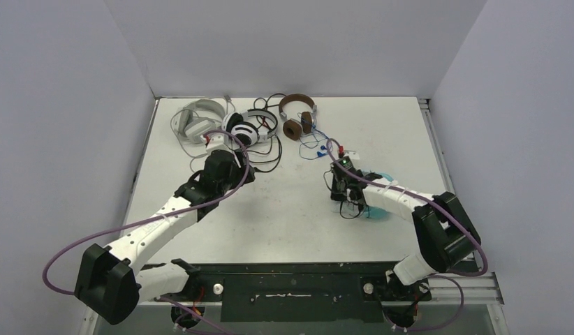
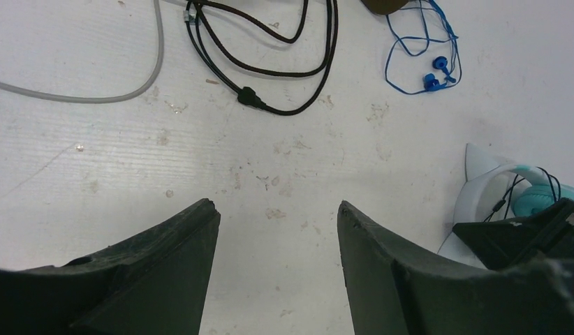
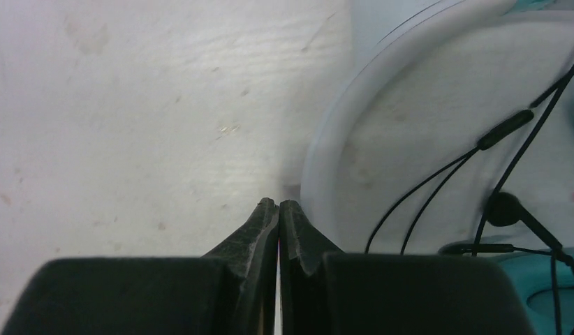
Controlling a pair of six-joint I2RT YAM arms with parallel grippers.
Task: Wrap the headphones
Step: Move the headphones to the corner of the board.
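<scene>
My right end effector [image 3: 278,204], jaws pressed together on nothing I can see, is nearer the teal headset [image 3: 354,118], whose white band curves just right of its tips on the table [image 3: 130,105], while my left end effector [image 2: 276,208] hangs apart and empty, off to its left.

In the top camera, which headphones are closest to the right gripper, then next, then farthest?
1. Teal headphones, right beside the right gripper.
2. Brown headphones, back middle.
3. Black-and-white headphones, back left.
4. Pale grey headphones, farthest left.
</scene>
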